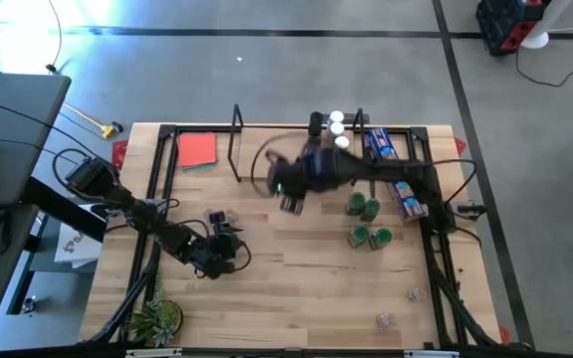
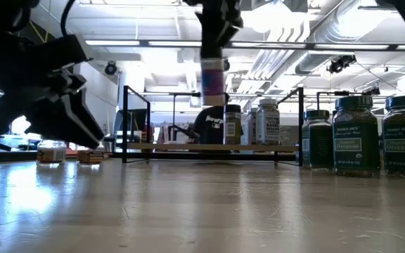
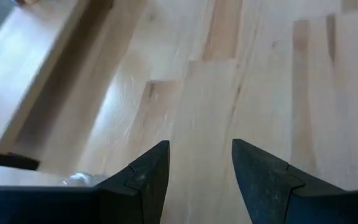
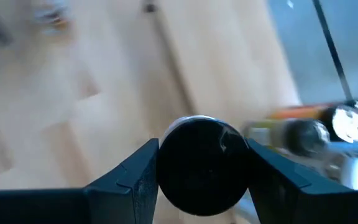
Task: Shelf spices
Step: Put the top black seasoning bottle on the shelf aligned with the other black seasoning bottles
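Note:
My right gripper (image 4: 201, 163) is shut on a black-lidded spice jar (image 2: 213, 79) with pale purplish contents, in mid-air near the shelf's front (image 1: 288, 202). The shelf (image 2: 209, 147) is a low wooden rack with black uprights at the table's far edge. A few jars (image 1: 337, 123) stand on it. Several green-lidded jars (image 1: 368, 221) stand on the table to the right. My left gripper (image 3: 197, 168) is open and low over bare wood at the table's left (image 1: 222, 251), beside two small jars (image 1: 218, 217). My right gripper pinches the jar by its black lid (image 4: 201, 165), one finger (image 4: 135, 174) on each side of the lid. The fingers come from above, pointing down. The jar hangs upright below them, its body (image 2: 214, 84) lifted clear of table and shelf.
A red card (image 1: 197, 149) lies at the far left of the table. Blue snack packets (image 1: 382, 145) lie at the shelf's right end. A small plant (image 1: 157, 318) sits at the near left corner. Two small clear items (image 1: 413, 293) lie near the right edge.

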Tool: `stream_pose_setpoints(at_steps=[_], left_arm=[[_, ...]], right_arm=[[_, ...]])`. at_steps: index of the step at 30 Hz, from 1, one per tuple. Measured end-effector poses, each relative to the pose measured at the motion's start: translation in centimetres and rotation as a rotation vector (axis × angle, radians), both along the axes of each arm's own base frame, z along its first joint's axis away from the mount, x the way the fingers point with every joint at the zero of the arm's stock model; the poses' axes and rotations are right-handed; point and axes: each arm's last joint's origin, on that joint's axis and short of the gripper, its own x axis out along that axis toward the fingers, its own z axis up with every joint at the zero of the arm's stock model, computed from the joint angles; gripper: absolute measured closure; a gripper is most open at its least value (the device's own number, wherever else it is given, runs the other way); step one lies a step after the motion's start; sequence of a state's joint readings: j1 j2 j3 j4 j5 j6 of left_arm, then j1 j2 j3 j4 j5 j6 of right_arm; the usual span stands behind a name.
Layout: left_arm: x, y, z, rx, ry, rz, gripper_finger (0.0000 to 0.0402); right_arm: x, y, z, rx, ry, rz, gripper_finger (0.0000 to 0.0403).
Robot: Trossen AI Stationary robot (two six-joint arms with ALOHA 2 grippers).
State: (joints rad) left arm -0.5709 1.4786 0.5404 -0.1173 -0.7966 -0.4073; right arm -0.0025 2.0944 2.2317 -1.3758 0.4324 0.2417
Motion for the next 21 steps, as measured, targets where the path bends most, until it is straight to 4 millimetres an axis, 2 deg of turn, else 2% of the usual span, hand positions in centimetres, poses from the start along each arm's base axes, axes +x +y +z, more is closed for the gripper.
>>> stream_pose_setpoints(at_steps=[2, 4, 8, 16, 21], left_arm=[[-0.1, -0.1, 0.2, 0.0, -0.012, -0.005, 0.0234], [-0.2, -0.2, 0.3, -0.003, -0.015, -0.01, 0.0234], [-0.2, -0.3, 0.3, -0.01, -0.02, -0.006, 0.0234], [-0.2, -0.4, 0.4, -0.002, -0.031, -0.003, 0.0234], [-0.2, -0.4, 0.4, -0.004, -0.033, -0.003, 0.0234]], right_arm=[[-0.3, -1.9, 0.3, 0.011, -0.009, -0.049, 0.0216], [-0.5, -3.6, -0.2, 0.021, 0.01, -0.077, 0.0216], [-0.4, -6.0, -3.1, 0.06, 0.076, -0.124, 0.0216], [-0.7, -7.7, -5.3, 0.08, 0.109, -0.163, 0.0216], [-0.7, -8.4, -5.4, 0.082, 0.091, -0.19, 0.0216]])
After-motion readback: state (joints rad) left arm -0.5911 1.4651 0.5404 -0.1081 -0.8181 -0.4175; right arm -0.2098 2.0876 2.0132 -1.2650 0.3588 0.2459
